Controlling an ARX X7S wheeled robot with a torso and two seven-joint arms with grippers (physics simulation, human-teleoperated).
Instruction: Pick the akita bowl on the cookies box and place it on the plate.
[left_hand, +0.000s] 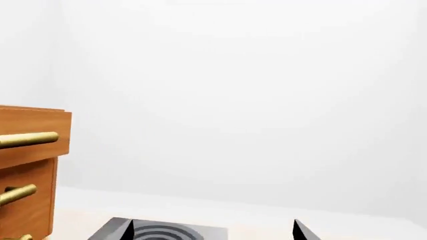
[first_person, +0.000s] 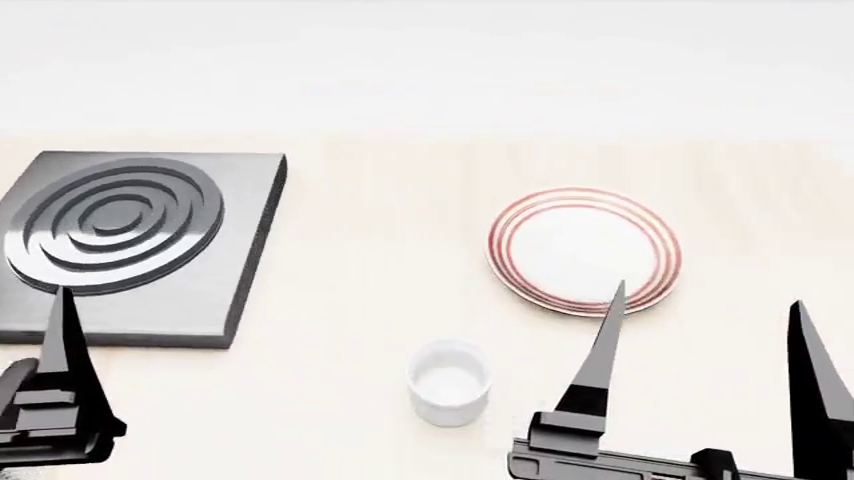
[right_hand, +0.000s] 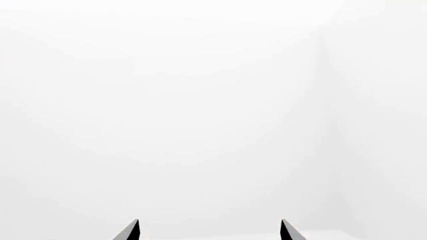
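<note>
The plate, white with thin red rings round its rim, lies empty on the pale table at the right of the head view. My right gripper hovers open just in front of it, fingertips wide apart, with nothing between them; in the right wrist view the right gripper faces only blank white wall. My left gripper is open too and holds nothing. One of its fingers shows at the lower left of the head view. The akita bowl and the cookies box are out of view.
A grey square slab with raised concentric rings lies at the left, and the same slab shows beyond the left fingertips. A small plain white cup stands between the arms. A wooden cabinet with brass handles stands beside the slab.
</note>
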